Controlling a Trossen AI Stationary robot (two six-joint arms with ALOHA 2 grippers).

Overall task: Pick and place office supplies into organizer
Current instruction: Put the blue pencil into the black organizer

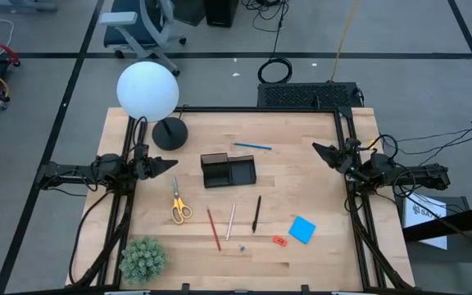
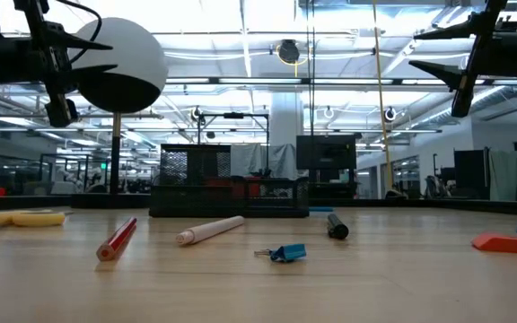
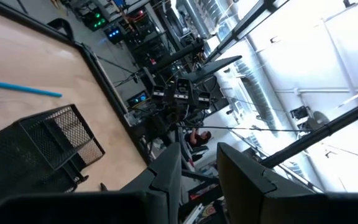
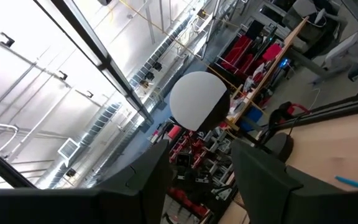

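Note:
The black mesh organizer stands mid-table, its corner also in the left wrist view. Beyond it lies a blue pencil. Nearer lie yellow-handled scissors, a red pencil, a pale pencil, a black pen, a blue note pad and a red-orange piece. My left gripper hovers open at the table's left edge, raised. My right gripper hovers open at the right edge. Both point inward, with nothing between the fingers.
A white globe lamp on a round black base stands at the far left, close to my left gripper. A green plant sits at the near left corner. A small blue clip lies near the pencils.

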